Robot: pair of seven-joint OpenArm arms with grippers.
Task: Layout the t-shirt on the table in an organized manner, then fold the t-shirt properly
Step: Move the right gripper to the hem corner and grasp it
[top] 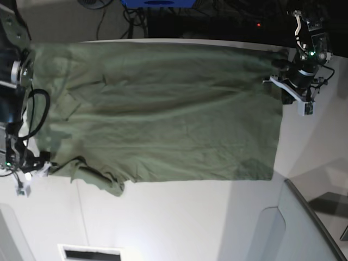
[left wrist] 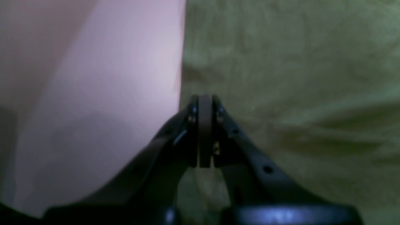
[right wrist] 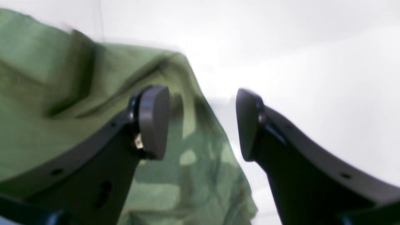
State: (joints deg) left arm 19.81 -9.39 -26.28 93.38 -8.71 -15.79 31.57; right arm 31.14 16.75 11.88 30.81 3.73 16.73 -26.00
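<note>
Olive t-shirt (top: 157,109) spread across the table (top: 179,223), sleeve bunched

I judged the shirt light, limp and quick to crease, best taken by hem corners or the crumpled sleeve beside my right gripper (right wrist: 203,125), whose fingers stood spread with nothing between them. My left gripper (left wrist: 205,131) was pressed together at the shirt's opposite edge (whether cloth sat pinched inside, I couldn't tell). Both wrist views were blurred; the collar lay hidden behind the right arm.
</note>
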